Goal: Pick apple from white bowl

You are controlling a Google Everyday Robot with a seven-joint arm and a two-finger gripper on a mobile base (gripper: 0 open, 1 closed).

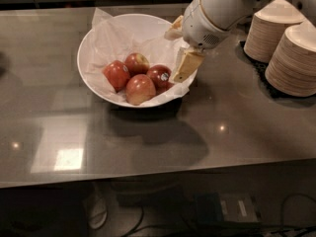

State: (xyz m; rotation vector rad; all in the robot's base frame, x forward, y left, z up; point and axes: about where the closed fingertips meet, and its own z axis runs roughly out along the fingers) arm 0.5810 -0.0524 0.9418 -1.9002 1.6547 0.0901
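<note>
We see claw [179, 47] spread open at 3 o'clock of the bowl [87, 42]; we should straddle the stickered apple [159, 76], avoiding paper [112, 37].

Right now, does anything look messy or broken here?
Nothing is spilled or broken. The white bowl has crumpled paper poking past its rim, which is a bit untidy. The gripper hangs over the bowl's rim, beside the apple.

The worktop [148, 132] carries the white bowl [143, 27] at 11 o'clock and paper bowl stacks [289, 48] at 2 o'clock. The tool [175, 54] hangs, fingers apart, above the bowl's 3 o'clock rim.
</note>
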